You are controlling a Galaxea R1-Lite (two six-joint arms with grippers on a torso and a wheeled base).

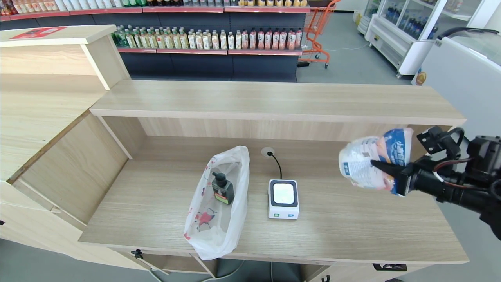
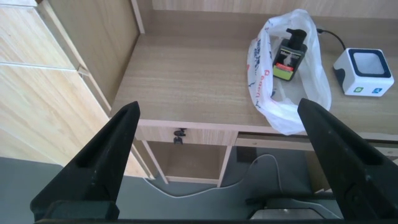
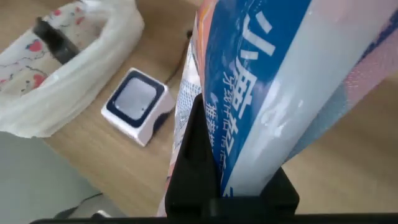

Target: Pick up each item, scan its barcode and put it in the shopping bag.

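Pinching a blue-and-white packet (image 1: 368, 160) between its fingers, the right gripper (image 1: 385, 169) hangs above the bench (image 1: 344, 227), right of the scanner (image 1: 283, 197); left of the scanner lies the shopping bag (image 1: 239, 184), a dark pump bottle (image 1: 223, 190) inside. From the left wrist, the left gripper (image 2: 217, 115) is spread wide off the bench's front edge. From the right wrist, the packet sits clamped right of the scanner.

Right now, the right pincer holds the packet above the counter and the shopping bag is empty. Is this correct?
Not quite. The shopping bag is not empty: the head view shows a dark pump bottle inside it. The right pincer does hold the packet above the counter.
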